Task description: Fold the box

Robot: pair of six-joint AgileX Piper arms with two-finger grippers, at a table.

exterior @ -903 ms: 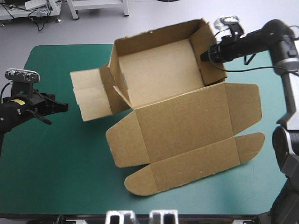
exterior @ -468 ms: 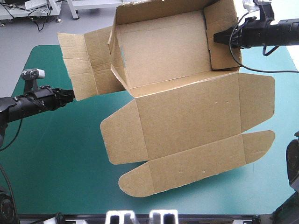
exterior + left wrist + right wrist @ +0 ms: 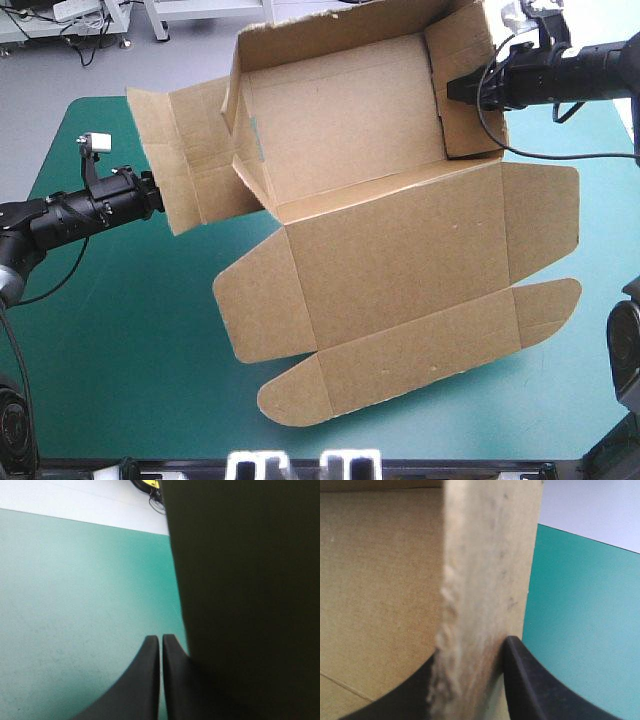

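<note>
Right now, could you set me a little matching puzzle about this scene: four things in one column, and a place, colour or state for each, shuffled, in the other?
Things:
1 right claw
2 left claw
3 box lid
4 table cover

Descriptions:
A teal-green
B shut on nothing, beside the left flap
C spread open and flat, on the robot's side
D clamped on the right wall

Pairs: 1-D; 2-B; 3-C; 4-A
</note>
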